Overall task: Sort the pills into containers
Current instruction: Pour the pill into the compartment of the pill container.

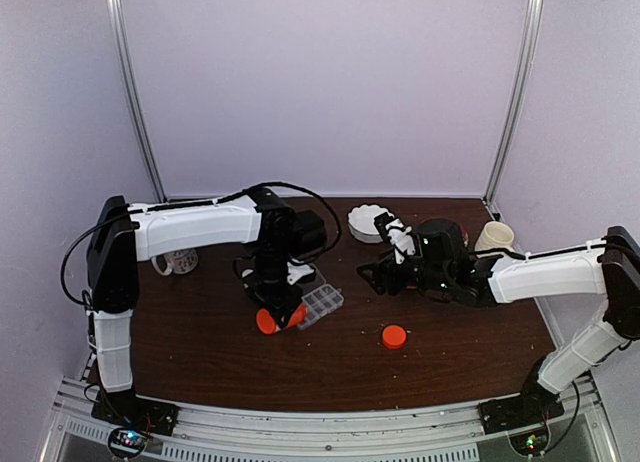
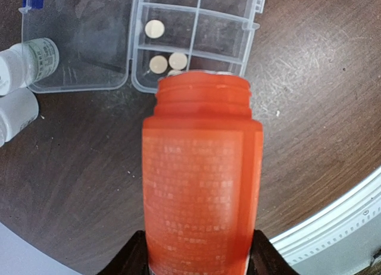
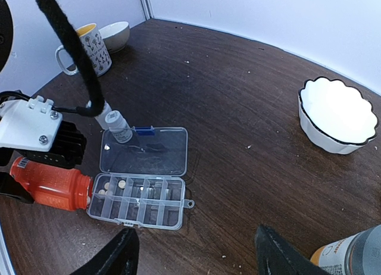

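My left gripper (image 2: 199, 254) is shut on an uncapped orange bottle (image 2: 202, 168), held on its side. The bottle's mouth lies at the end of the clear pill organizer box (image 2: 196, 46), whose lid (image 2: 77, 43) is folded open. Three pale round pills (image 2: 158, 63) lie in the end compartments nearest the mouth. From above, the bottle (image 1: 277, 318) and the box (image 1: 321, 304) sit mid-table under the left gripper (image 1: 275, 304). My right gripper (image 3: 196, 232) hovers open and empty, off to the side of the box (image 3: 137, 202); it is near the table's middle (image 1: 372, 274).
Two small white bottles (image 2: 24, 66) stand beside the lid. An orange cap (image 1: 394, 335) lies near the front. A white scalloped bowl (image 3: 336, 114) and a cup (image 1: 493, 237) sit at the back right. A mug (image 3: 89, 49) and a bowl (image 3: 116, 34) are at the left.
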`<state>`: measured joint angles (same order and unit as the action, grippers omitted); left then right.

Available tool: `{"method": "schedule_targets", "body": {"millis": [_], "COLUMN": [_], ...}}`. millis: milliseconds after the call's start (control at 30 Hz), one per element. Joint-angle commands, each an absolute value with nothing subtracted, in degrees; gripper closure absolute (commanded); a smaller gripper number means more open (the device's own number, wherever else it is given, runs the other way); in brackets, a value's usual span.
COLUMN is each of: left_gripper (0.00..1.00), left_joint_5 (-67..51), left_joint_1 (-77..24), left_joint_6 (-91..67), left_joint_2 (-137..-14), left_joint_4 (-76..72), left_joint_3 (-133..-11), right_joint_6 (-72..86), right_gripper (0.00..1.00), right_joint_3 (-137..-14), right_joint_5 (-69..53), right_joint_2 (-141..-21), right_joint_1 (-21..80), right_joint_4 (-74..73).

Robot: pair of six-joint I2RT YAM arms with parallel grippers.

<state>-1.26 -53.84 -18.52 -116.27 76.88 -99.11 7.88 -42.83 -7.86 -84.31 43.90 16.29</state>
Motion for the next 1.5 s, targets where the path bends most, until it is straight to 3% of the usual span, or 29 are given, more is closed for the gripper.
{"method": "schedule_targets", "body": {"millis": [0, 133, 300, 400, 533, 633, 1467], "left_gripper": [1.00, 1.00, 1.00, 1.00, 1.00, 1.00, 1.00], "left_joint_5": [1.2, -6.4, 0.6, -3.8, 1.6, -3.1, 0.9], "left_joint_1": [-54.1, -54.1, -54.0, -54.1, -54.1, -54.2, -54.6], "left_joint_6": [-18.5, -17.3, -18.0, -17.4, -18.9, -17.9, -19.1], "left_joint_2": [-117.2, -115.1, -117.1, -116.6, -117.2, -116.9, -118.3], "left_joint_4": [79.0, 75.3, 79.2, 77.2, 79.6, 77.9, 80.6], "left_joint_3": [-100.0, -99.4, -100.5, -99.7, -101.0, -100.6, -102.9], "right_joint_6": [7.8, 7.7, 7.6, 7.7, 7.7, 7.7, 7.5], "right_gripper": [0.31, 0.31, 0.31, 0.31, 0.31, 0.31, 0.31], "right_joint_3": [-44.1, -44.1, -44.1, -44.2, -44.2, -44.2, -44.3], "right_joint_5": [-7.4, -7.4, -7.4, -7.5, -7.5, -7.5, -7.1], "right_joint_2": [-84.9, -84.9, -84.8, -84.9, -84.8, -84.9, -85.0], "right_joint_1": [43.9, 43.9, 43.9, 43.9, 43.9, 43.9, 43.8], "right_joint_4": [16.5, 16.4, 16.4, 16.4, 16.3, 16.3, 16.1]}}
